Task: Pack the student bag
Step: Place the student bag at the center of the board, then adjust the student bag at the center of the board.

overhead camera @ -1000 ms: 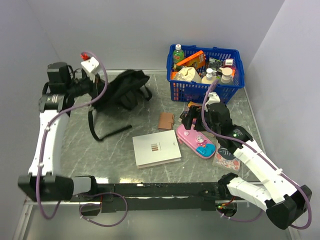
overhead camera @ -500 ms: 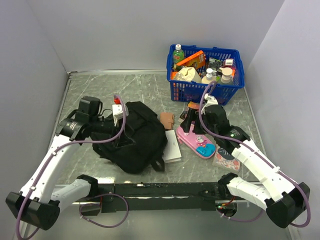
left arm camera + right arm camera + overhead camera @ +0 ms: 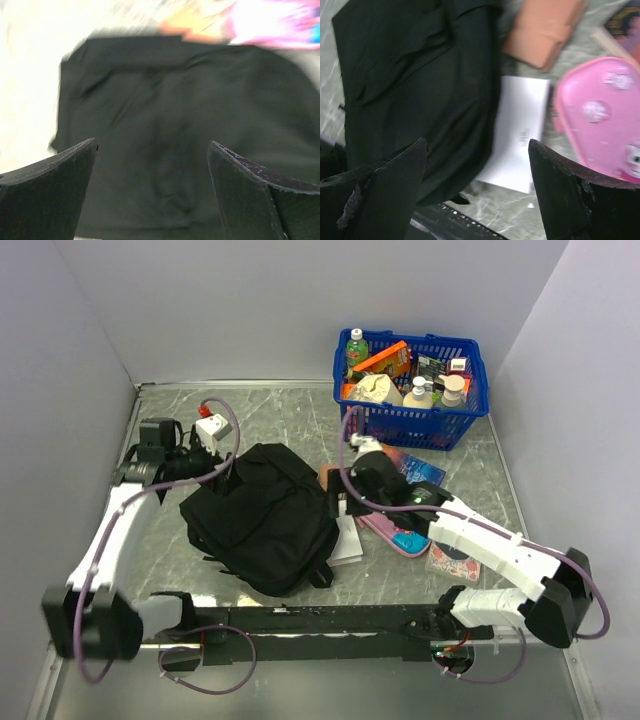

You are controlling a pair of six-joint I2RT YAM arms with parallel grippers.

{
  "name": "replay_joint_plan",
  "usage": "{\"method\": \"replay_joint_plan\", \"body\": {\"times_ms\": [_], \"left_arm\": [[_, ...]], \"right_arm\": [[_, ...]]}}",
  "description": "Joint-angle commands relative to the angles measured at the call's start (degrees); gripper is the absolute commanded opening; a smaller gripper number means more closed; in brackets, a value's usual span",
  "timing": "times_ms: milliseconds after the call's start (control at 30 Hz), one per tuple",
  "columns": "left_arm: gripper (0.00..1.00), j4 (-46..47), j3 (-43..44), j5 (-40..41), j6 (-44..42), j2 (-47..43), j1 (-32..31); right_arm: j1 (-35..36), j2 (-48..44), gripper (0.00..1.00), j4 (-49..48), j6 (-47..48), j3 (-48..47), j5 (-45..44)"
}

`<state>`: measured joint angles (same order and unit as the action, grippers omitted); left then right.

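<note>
Student bag [image 3: 262, 520] lies on tabletop [image 3: 285, 415]. Left end effector [image 3: 152, 146] apart above it. Right end effector [image 3: 477, 144] apart, empty, at bag's edge.

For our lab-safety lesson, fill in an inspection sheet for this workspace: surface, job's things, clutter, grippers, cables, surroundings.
Surface: grey marbled table; no spills seen.
Job's things: student bag lies flat, overlapping the white book.
Clutter: blue basket of groceries, far right; pink case and brown wallet beside the bag.
Grippers: left gripper over the bag, right gripper over its edge; jaws open, empty.
Cables: purple cable loops along each arm.
Surroundings: plain walls; nothing else seen.
</note>
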<state>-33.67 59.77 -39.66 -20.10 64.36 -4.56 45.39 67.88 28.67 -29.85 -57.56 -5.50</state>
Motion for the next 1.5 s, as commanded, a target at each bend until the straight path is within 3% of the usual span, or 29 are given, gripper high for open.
{"method": "replay_joint_plan", "body": {"times_ms": [0,133,333,433,467,567,867,933,1067,1233,1467], "left_arm": [[0.96,2.4,-2.0,4.0,-3.3,9.0,4.5],[0.96,7.3,-2.9,3.7,-1.8,13.3,4.5],[0.96,13.4,-0.4,6.7,-0.1,20.9,4.5],[0.96,16.9,-0.4,10.7,0.7,23.6,6.3],[0.96,17.8,-0.6,11.5,1.2,24.1,6.8],[0.96,20.1,-2.3,13.8,1.8,24.9,7.6],[0.96,17.6,-7.1,12.2,-4.2,26.1,9.3],[0.99,15.9,-7.6,10.0,-5.1,26.9,9.7],[0.79,13.3,-7.6,7.2,-7.3,27.8,10.6],[0.39,8.3,-7.6,4.1,-9.5,26.4,11.8],[0.01,-2.8,-11.0,1.1,-16.6,15.8,15.4]], "right_arm": [[5.0,3.8,0.89,-0.2,-0.5,-4.0,-4.2],[6.2,8.1,0.88,-0.5,-0.4,-5.6,-3.7],[6.9,12.4,0.74,0.6,-0.7,-6.9,-3.4],[7.2,11.8,0.59,0.5,-0.8,-5.5,-3.6],[7.1,11.5,0.49,0.4,-0.8,-4.6,-3.6],[7.2,10.3,0.32,-0.3,-0.8,-2.5,-3.5],[7.1,11.7,0.01,0.7,2.2,-0.7,-10.5],[7.3,11.8,0.00,-0.4,3.0,0.2,-11.0],[7.9,11.0,0.00,-3.4,4.3,4.0,-11.8],[9.5,10.4,0.00,-4.8,5.3,5.7,-13.6],[12.4,10.2,0.00,-8.0,6.3,6.2,-15.1]]}}
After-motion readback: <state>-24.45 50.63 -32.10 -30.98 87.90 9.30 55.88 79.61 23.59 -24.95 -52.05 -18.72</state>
